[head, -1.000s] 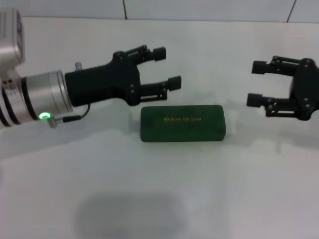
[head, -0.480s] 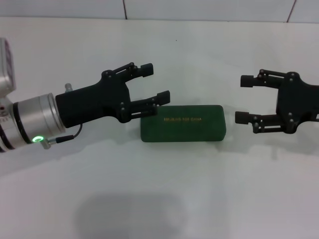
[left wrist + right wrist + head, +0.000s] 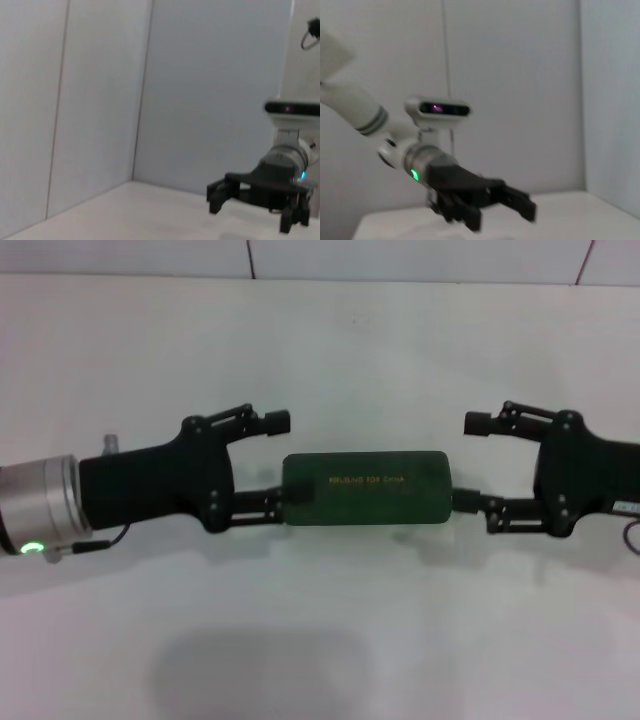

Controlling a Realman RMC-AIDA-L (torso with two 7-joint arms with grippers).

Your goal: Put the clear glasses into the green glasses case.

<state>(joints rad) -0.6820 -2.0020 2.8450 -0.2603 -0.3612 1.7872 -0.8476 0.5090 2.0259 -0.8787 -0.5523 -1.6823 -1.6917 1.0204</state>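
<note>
Green glasses case (image 3: pixel 365 488) lies shut on the white desk (image 3: pixel 330 640), midway between both arms. The clear glasses are not visible in any view; whether they sit inside cannot be determined. Within the last second both grippers have descended toward the case ends: left gripper (image 3: pixel 277 465) toward one end, right gripper (image 3: pixel 472 462) toward the other, fingers spread wide, the lower finger of each still well above case height. This bracketing suits steadying or opening the case. No other object obstructs access.
</note>
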